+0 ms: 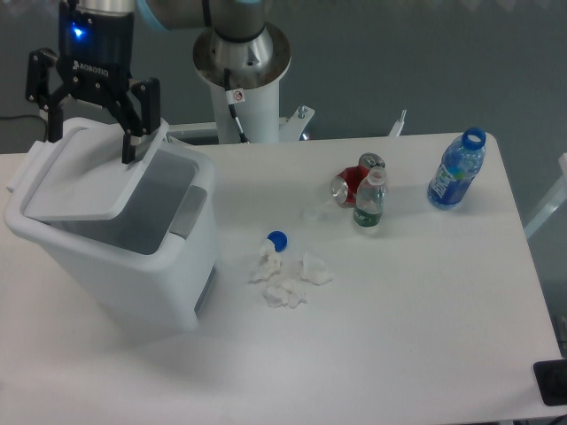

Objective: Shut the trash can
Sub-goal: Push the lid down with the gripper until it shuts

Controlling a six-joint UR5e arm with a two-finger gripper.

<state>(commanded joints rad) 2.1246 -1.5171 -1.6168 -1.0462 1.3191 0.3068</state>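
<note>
Camera view, fixed and looking down: the trash can (124,257) stands on the left part of the table (399,336), its body tilted in the picture so the front face with the grey push tab (188,212) turns toward the right. Its white lid (84,181) is partly lowered — it lies at a shallow slant over the left side of the opening, while the right side of the opening shows the dark interior.

The tool (92,146) hangs above the rear edge of the trash can, pointing downward. Its two black fingers are spread apart; the right-hand one in the picture (131,142) ends at the lid's far edge, and whether it touches the lid cannot be told. A blue light shows on the tool body above the fingers.

Behind the table stands the arm's white base column (241,71).

Other items on the table, all well apart from the trash can:
- crumpled white tissues (288,279) near the centre, with a blue bottle cap (277,239) just beside them;
- a red can (353,184) lying on its side, with a small green-labelled bottle (369,202) upright just beside it;
- a blue bottle (456,170) with a blue cap, upright near the right rear edge.
</note>
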